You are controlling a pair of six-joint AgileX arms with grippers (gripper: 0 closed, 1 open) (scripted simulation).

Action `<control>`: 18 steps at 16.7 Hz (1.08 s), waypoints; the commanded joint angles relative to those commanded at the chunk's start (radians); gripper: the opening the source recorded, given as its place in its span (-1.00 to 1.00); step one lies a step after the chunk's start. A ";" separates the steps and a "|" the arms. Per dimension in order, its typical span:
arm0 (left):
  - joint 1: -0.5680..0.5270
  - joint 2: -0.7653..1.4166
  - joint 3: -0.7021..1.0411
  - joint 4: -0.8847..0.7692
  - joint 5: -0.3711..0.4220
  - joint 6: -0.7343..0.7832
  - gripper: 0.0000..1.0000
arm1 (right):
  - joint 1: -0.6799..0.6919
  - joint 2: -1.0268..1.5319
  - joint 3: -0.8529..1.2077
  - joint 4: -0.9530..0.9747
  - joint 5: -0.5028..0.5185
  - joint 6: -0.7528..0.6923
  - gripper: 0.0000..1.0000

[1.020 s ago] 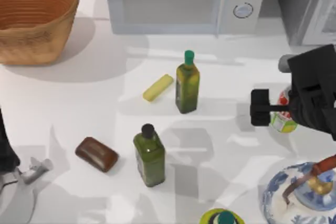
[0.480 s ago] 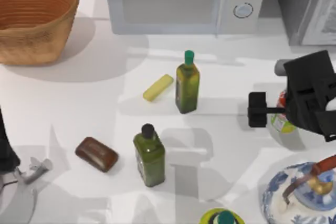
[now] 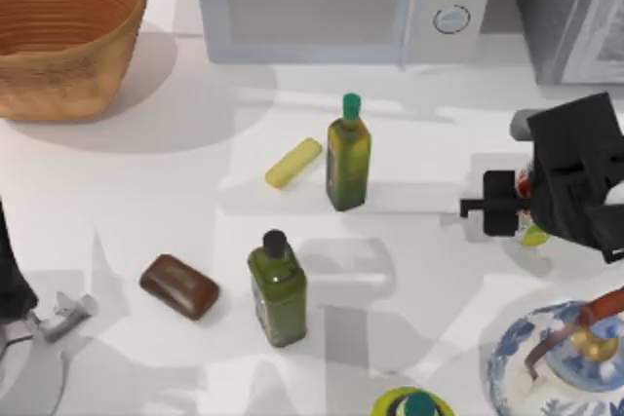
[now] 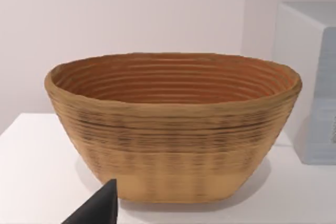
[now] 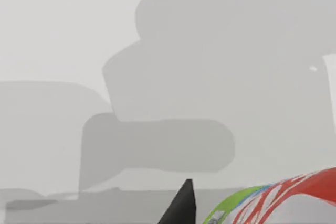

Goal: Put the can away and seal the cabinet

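— What's changed at the right edge?

— Since half a second ago my right gripper point(image 3: 514, 209) has drawn its black finger block in toward the can point(image 3: 527, 204), which stands at the right middle of the top view, red with a yellow-green base band, mostly hidden under my boxy black wrist. Whether the fingers have closed on it, I cannot tell.

— And the wrist camera?

— One dark fingertip point(image 5: 181, 205) at the bottom edge, the can's point(image 5: 283, 198) curved red, white and green side just beside it, flat grey shadows on the white table point(image 3: 146, 202).

— Your left arm?

— Parked at the lower left corner of the top view. Its camera faces the woven basket point(image 4: 173, 124), ribbed and tan, an oval bowl shape.

— Rest of the table?

— Two square-shouldered olive-green glass bottles, one green-capped point(image 3: 348, 154), one black-capped point(image 3: 278, 287). A smooth yellow bar point(image 3: 293, 163), a glossy brown rounded block point(image 3: 179, 286), a blue-patterned plate point(image 3: 517, 362) at lower right, a pale microwave point(image 3: 341, 2) along the top.
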 joint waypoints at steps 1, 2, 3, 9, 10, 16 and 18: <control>0.000 0.000 0.000 0.000 0.000 0.000 1.00 | 0.000 0.000 0.000 0.000 0.000 0.000 -0.36; 0.000 0.000 0.000 0.000 0.000 0.000 1.00 | 0.000 0.000 0.000 0.000 0.000 0.000 -0.51; 0.000 0.000 0.000 0.000 0.000 0.000 1.00 | 0.000 0.000 0.000 0.000 0.000 0.000 -0.66; 0.000 0.000 0.000 0.000 0.000 0.000 1.00 | 0.000 0.000 0.000 0.000 0.000 0.000 -1.00; 0.000 0.000 0.000 0.000 0.000 0.000 1.00 | 0.000 0.000 0.000 0.000 0.000 0.000 -1.00; 0.000 0.000 0.000 0.000 0.000 0.000 1.00 | 0.002 -0.002 0.012 -0.015 0.001 0.001 -1.00; 0.000 0.000 0.000 0.000 0.000 0.000 1.00 | 0.000 -0.018 0.052 -0.071 0.004 0.003 -1.00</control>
